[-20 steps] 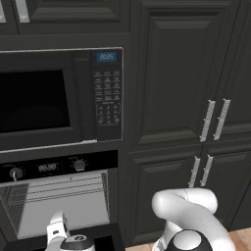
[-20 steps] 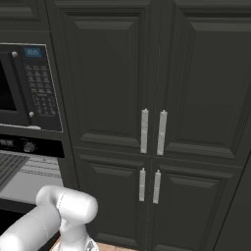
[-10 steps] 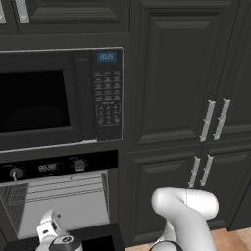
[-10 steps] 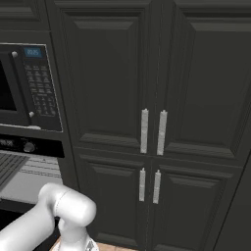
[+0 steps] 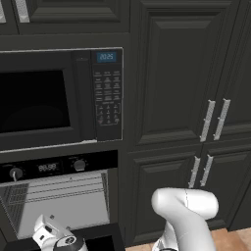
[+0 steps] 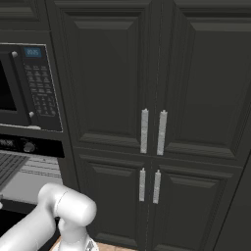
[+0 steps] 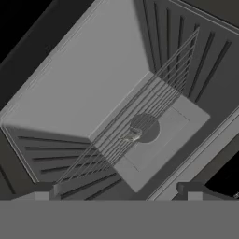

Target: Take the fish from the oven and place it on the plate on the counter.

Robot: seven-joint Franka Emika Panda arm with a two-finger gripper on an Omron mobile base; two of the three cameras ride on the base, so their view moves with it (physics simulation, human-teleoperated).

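Observation:
The oven (image 5: 59, 198) stands open below its knob panel, showing a light grey interior with a wire rack (image 7: 140, 112). In the hand view the fish (image 7: 132, 136), small and pale silvery-grey, lies on that rack deep inside, in front of a round dark patch on the back wall. My gripper (image 7: 119, 193) is open, its fingertips (image 7: 45, 192) spread wide with nothing between them, and it points into the cavity, well short of the fish. In the left base view the hand (image 5: 53, 237) hovers low at the oven's mouth. The plate and the counter are out of view.
A black microwave (image 5: 59, 98) with a keypad sits directly above the oven. Tall dark cabinets (image 6: 152, 98) with silver handles fill the wall to the right. The lowered oven door (image 5: 95, 239) lies just under the hand. Ribbed side walls (image 7: 60, 154) flank the rack.
The hand has sunk lower and to the left in front of the oven opening, and the white elbow has stayed much where it was. The jaws have stayed open.

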